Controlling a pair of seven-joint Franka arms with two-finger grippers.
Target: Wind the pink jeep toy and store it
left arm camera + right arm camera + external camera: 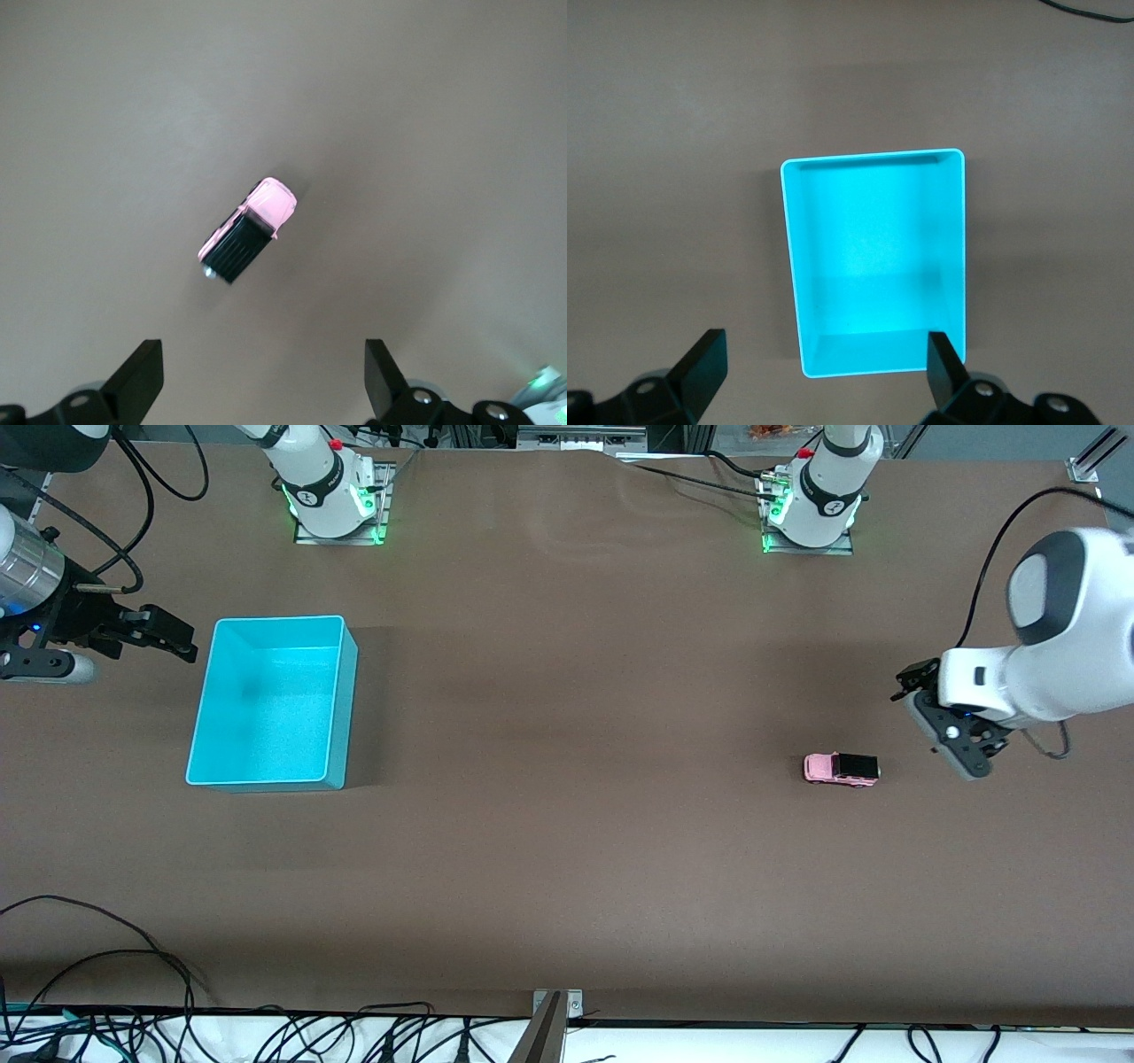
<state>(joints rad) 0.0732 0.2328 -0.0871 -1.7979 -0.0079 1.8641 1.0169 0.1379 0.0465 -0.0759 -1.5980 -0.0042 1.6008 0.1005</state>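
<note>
The pink jeep toy (841, 769) (252, 228), light pink with a black roof, stands on the brown table toward the left arm's end. My left gripper (923, 701) (264, 381) hangs in the air just past the jeep, toward that end of the table. It is open, with nothing between its fingers (142, 376). The turquoise bin (347, 717) (873, 156) sits empty toward the right arm's end. My right gripper (182, 639) (824, 372) hovers near the bin, also open and empty.
Both arm bases (335, 496) (815, 505) stand at the table's edge farthest from the front camera. Loose black cables (106, 992) run along the nearest edge, beside a metal bracket (556, 1005). Bare brown tabletop lies between bin and jeep.
</note>
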